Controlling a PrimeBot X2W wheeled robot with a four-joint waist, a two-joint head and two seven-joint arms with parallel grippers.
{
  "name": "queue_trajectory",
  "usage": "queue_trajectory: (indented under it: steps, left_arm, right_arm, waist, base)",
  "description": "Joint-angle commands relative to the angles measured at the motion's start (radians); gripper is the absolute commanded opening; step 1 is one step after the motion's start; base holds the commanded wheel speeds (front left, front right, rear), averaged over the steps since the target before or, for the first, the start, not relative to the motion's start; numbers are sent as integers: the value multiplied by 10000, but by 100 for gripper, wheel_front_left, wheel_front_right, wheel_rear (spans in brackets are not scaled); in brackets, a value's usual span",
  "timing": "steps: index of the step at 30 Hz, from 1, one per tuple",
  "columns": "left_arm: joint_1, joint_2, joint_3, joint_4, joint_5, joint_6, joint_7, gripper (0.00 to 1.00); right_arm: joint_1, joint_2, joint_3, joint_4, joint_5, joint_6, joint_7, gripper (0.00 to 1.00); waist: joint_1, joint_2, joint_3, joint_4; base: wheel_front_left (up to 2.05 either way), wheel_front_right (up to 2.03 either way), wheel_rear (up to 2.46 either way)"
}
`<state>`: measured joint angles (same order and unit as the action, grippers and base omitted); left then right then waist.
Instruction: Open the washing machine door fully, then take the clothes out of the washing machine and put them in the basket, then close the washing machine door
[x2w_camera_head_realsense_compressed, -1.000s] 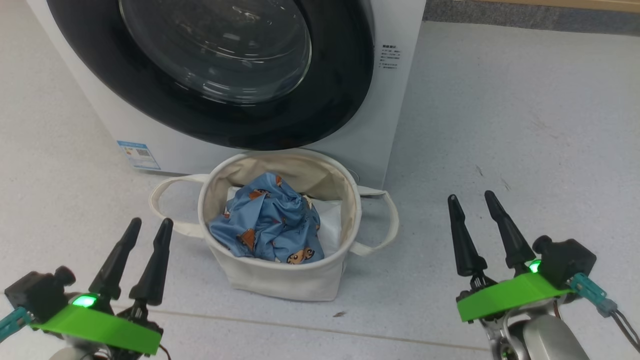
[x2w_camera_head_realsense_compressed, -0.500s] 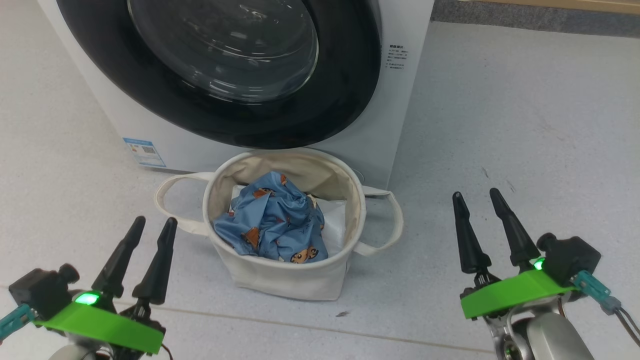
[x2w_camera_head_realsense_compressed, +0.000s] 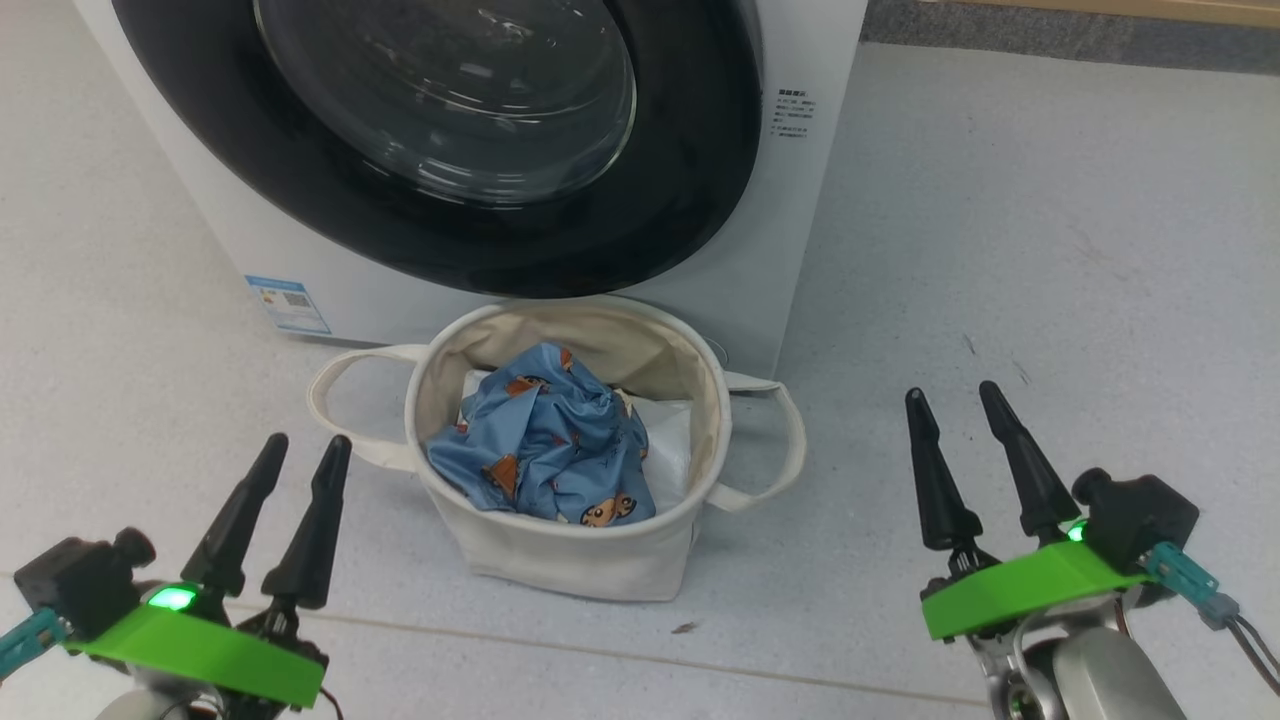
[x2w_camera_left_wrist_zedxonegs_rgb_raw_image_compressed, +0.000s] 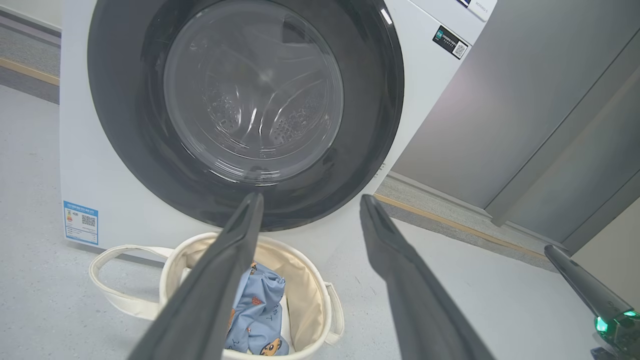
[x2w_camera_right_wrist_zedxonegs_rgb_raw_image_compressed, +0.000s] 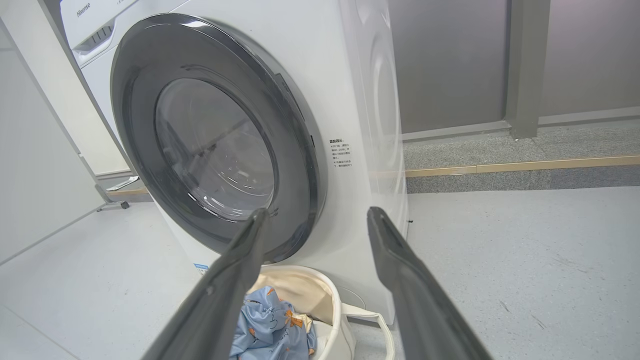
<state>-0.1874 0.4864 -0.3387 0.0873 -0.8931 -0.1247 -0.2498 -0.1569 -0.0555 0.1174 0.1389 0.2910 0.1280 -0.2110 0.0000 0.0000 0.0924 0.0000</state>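
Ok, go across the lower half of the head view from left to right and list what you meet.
left gripper → basket → right gripper

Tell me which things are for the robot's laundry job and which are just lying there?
For the job: machine, door, clothes, basket.
Just lying about: white paper in the basket, dark speck on the floor.
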Motion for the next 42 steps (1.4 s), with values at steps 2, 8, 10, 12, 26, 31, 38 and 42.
queue_trajectory:
  steps: [2, 8, 10, 12, 26, 31, 38, 42]
  left_arm:
    - [-554, 397, 454, -215, -37, -59, -120, 100]
    - [-595, 397, 451, -118, 12, -59, -120, 100]
    - [-599, 376, 457, -60, 74, -59, -120, 100]
    - [-595, 372, 413, -27, 103, -59, -120, 100]
    - [412, -664, -28, 775, -567, 10, 215, 0]
    - [412, -791, 124, 824, -889, 7, 327, 0]
    - [434, -976, 346, 874, -1331, 3, 491, 0]
    - [445, -1057, 443, 893, -1519, 1, 563, 0]
  right_arm:
    - [-348, 53, 188, -284, 6, 27, -21, 100]
    - [-380, 53, 206, -287, -4, 27, -21, 100]
    - [-380, 53, 213, -283, 1, 27, -22, 100]
    - [-380, 53, 224, -287, 12, 27, -25, 100]
    - [371, -61, -38, 678, 1044, 2, 157, 0]
    - [355, -95, -82, 713, 1613, 3, 248, 0]
    - [358, -135, -154, 738, 2400, 5, 382, 0]
    - [363, -150, -189, 747, 2735, 5, 442, 0]
  waist:
    - [0, 0, -1, -2]
    - [0, 0, -1, 0]
    - [0, 0, -12, 2]
    - [0, 0, -18, 1]
    - [11, 0, -100, 1]
    - [1, 0, -117, 1]
    - [0, 0, -165, 1]
    - [0, 0, -186, 0]
  base:
    - [0, 0, 0]
    - [0, 0, 0]
    - [0, 0, 0]
    - [0, 0, 0]
    - [0, 0, 0]
    - [0, 0, 0]
    - [0, 0, 0]
    - [0, 0, 0]
